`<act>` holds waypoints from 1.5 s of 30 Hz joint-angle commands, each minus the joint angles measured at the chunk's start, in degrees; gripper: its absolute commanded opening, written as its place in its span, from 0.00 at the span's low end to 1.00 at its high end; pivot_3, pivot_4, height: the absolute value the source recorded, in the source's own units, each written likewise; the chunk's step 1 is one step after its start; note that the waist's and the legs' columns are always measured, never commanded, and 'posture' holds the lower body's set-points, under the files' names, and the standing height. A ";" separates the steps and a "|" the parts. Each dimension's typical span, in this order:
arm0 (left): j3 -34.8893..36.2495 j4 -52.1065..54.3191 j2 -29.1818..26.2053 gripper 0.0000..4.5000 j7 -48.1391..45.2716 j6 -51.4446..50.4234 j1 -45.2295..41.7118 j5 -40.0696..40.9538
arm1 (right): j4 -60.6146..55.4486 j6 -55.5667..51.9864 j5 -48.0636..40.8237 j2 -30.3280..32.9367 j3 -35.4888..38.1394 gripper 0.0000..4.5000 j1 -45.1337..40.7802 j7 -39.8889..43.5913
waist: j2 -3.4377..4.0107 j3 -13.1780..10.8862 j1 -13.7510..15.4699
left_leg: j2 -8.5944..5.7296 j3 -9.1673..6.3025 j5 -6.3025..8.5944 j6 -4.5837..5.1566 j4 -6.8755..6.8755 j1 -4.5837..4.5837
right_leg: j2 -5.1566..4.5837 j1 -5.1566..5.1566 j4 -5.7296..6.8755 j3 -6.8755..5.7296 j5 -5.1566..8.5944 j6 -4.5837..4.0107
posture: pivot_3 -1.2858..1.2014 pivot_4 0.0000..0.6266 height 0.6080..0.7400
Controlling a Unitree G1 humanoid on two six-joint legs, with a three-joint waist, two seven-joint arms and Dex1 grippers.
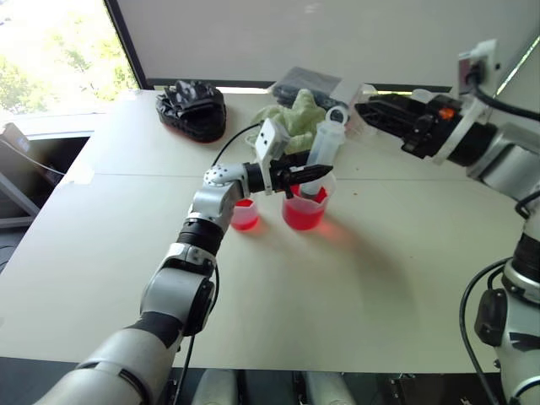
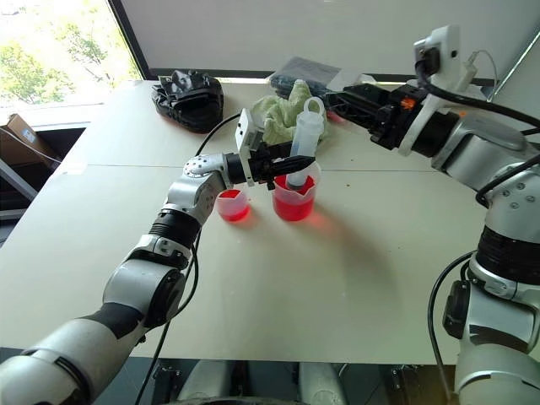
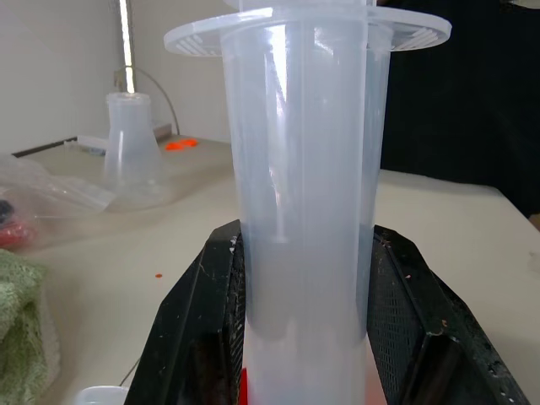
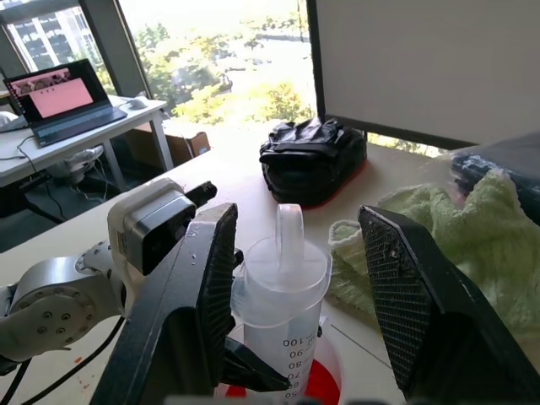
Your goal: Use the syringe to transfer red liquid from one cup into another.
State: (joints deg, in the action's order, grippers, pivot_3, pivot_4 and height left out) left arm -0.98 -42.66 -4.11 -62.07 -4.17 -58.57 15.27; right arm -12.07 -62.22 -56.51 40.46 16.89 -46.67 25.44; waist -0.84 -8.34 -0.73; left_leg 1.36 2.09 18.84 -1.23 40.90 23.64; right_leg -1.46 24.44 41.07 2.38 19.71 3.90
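The syringe (image 1: 325, 143) stands upright with its lower end inside the larger clear beaker (image 1: 305, 211), which holds red liquid (image 1: 302, 218). My left gripper (image 1: 305, 175) is shut on the syringe barrel (image 3: 304, 211) just above the beaker's rim. The smaller cup (image 1: 245, 215), also with red liquid in it, sits just left of the beaker. My right gripper (image 1: 364, 111) hovers open at the syringe's top. In the right wrist view its fingers (image 4: 202, 278) stand on either side of the plunger's ring (image 4: 289, 228) without touching it.
On the white table (image 1: 354, 295), a black bag (image 1: 192, 108) lies at the back left. A green cloth (image 1: 295, 114) and a plastic bag of dark items (image 1: 308, 83) lie behind the cups. A clear flask (image 3: 131, 143) stands further back.
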 commanded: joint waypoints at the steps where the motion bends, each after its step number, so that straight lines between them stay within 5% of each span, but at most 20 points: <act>1: -0.09 2.10 -0.08 0.30 0.29 1.02 -0.16 0.10 | -1.97 0.22 -0.18 -0.32 -0.28 0.53 -1.82 -0.78 | 0.00 0.00 0.05 | 0.00 0.00 0.00 0.00 0.00 0.00 | 0.00 0.00 0.00 0.00 0.00 0.00 | 0.52 0.24 1.00; 39: -0.42 4.97 -0.61 0.30 1.06 0.37 1.43 0.44 | -0.69 -0.56 15.80 -5.23 -8.55 0.53 -5.12 -10.95 | 0.00 0.00 -0.04 | 0.01 0.00 0.00 0.00 -0.01 0.01 | 0.00 0.00 -0.02 -0.01 0.00 0.00 | 0.52 0.24 1.00; 44: -0.45 5.15 -0.53 0.30 1.10 0.45 1.52 0.43 | -1.19 -0.77 16.44 -6.37 -8.40 0.04 -5.17 -11.67 | 0.00 0.00 -0.08 | 0.02 0.00 0.00 0.00 -0.01 0.01 | 0.00 0.00 -0.02 -0.01 0.00 0.00 | 0.52 0.24 1.00; 45: -0.45 5.16 -0.52 0.30 1.08 0.48 1.53 0.40 | -1.31 -0.70 16.58 -6.65 -8.36 0.01 -5.18 -11.76 | 0.00 0.00 -0.08 | 0.02 0.00 0.00 0.00 -0.01 0.01 | 0.00 0.00 -0.02 -0.01 0.00 0.00 | 0.52 0.24 1.00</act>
State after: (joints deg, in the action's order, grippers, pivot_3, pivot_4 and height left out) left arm -1.49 -40.59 -4.51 -59.88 -4.81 -56.40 14.64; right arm -13.24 -63.30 -42.19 33.56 7.04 -50.74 15.51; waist -0.84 -8.34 -0.81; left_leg 1.38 2.08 18.84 -1.22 40.89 23.66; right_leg -1.45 24.44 41.05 2.37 19.71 3.90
